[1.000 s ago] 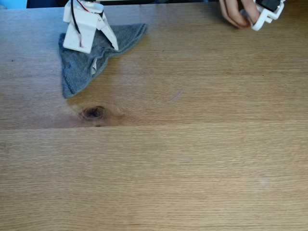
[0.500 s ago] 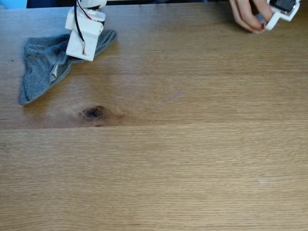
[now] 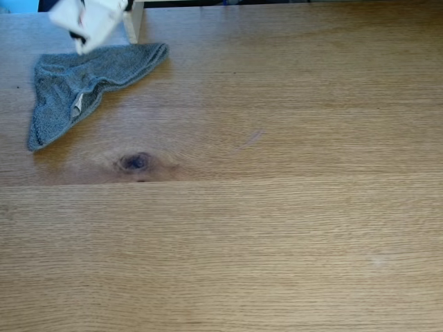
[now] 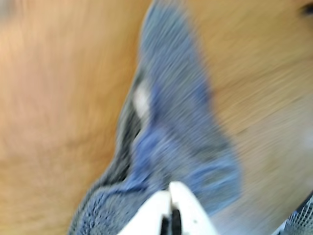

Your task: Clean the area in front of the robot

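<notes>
Grey cloth (image 3: 83,81) unmoved | robot (image 3: 88,19) lifted off | hand gone

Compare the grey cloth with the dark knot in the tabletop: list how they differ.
In the fixed view the grey terry cloth is a soft, crumpled thing lying on the wooden tabletop, while the dark knot is a flat mark within the grain. The cloth is broad and irregular; the knot is a small oval. The cloth lies nearer the far edge; the knot sits below it. Both are in the picture's left half.
</notes>
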